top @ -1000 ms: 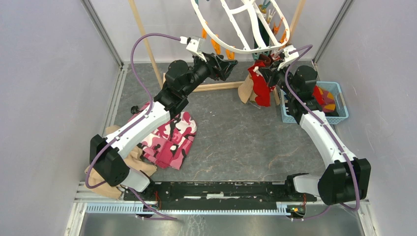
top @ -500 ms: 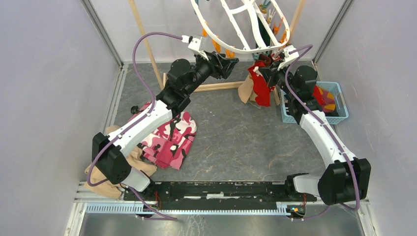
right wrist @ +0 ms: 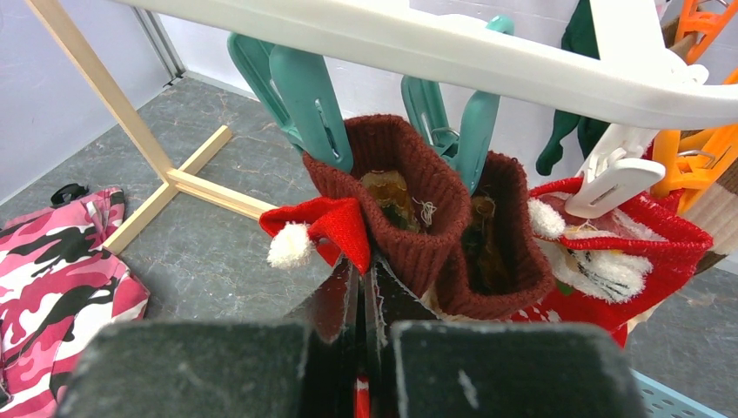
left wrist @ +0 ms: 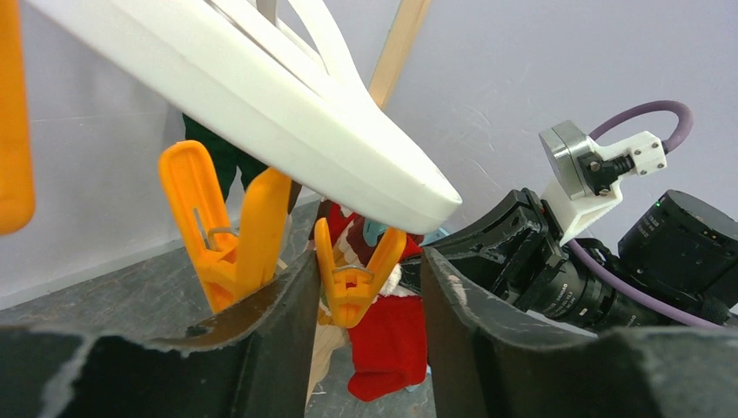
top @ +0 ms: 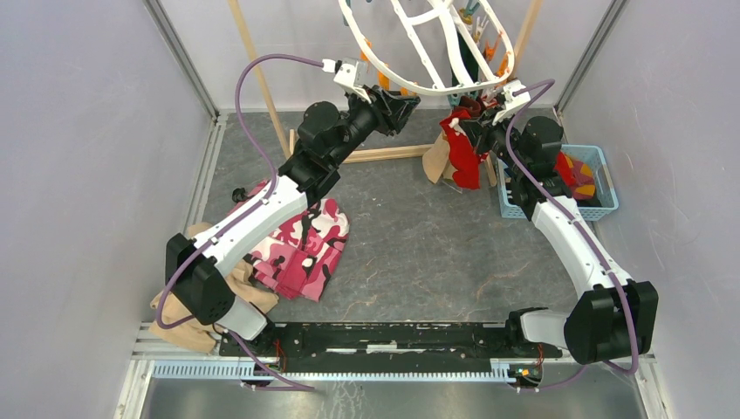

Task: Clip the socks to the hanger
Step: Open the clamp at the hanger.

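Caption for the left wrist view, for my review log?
Left gripper, jaws open, frames an orange clip beneath the white hanger; a red sock hangs beyond.

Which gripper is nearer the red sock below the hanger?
Right. The right gripper is shut on the red sock under the hanger rim. The left gripper sits further left along that rim, jaws apart either side of an orange clip, clear of the sock.

The white plastic oval hanger frame (top: pixel 436 91) is seen from high above and well back, looking down. It is seen closely from just beneath, looking roughly sideways, by both wrist cameras, from opposite sides. The red fabric sock (top: pixel 462 153) below the frame is shared by all three views.
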